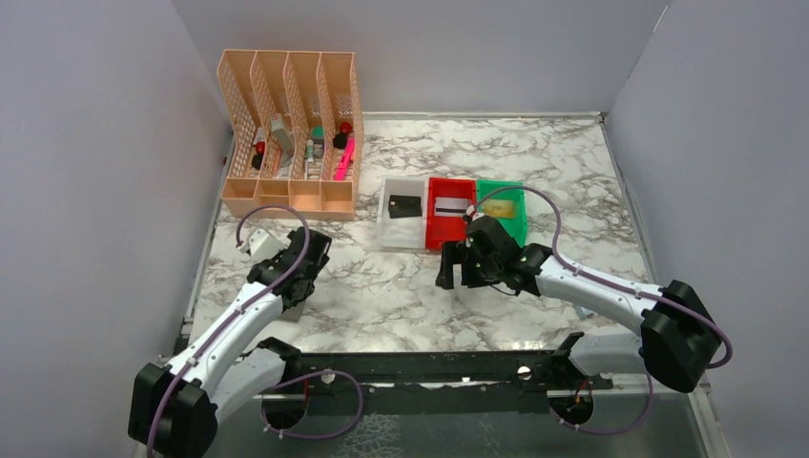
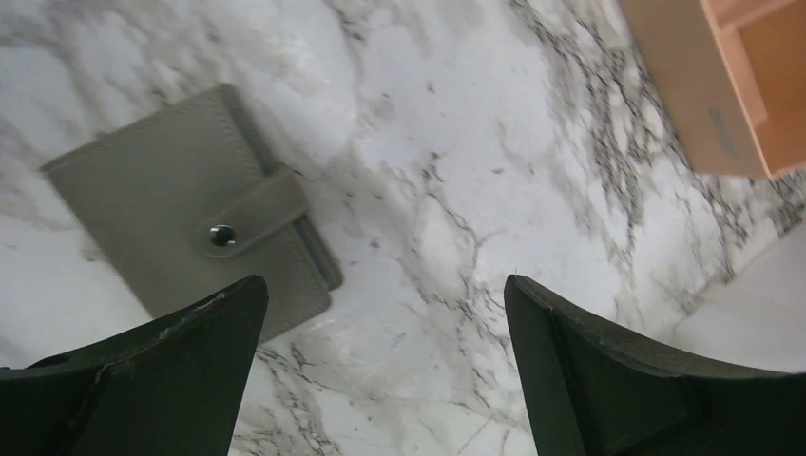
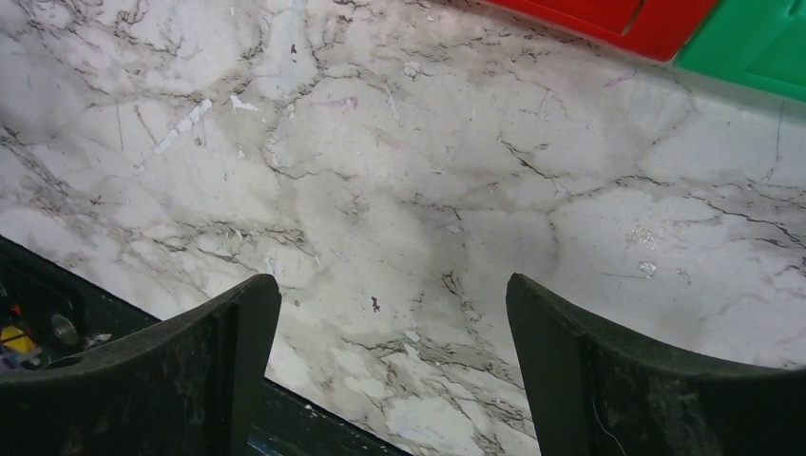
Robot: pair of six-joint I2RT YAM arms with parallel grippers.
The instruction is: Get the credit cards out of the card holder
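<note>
The card holder (image 2: 190, 214) lies closed on the marble, a flat grey-green wallet with its snap strap fastened. It shows as a grey patch (image 1: 292, 308) under my left arm. My left gripper (image 2: 385, 294) hovers open just to its right with nothing between the fingers, and from above this gripper (image 1: 298, 284) stands left of centre. The credit cards lie in the bins: a black one (image 1: 404, 204) in the white bin, a silvery one with a dark stripe (image 1: 450, 207) in the red bin, a gold one (image 1: 500, 207) in the green bin. My right gripper (image 1: 456, 277) (image 3: 392, 294) hangs open and empty over bare marble.
A peach desk organizer (image 1: 291, 134) (image 2: 732, 85) with pens stands at the back left. The white bin (image 1: 386, 234), red bin (image 1: 448, 239) (image 3: 608, 19) and green bin (image 1: 520, 224) (image 3: 751, 47) sit side by side mid-table. The black front rail (image 3: 38, 304) runs below the right gripper.
</note>
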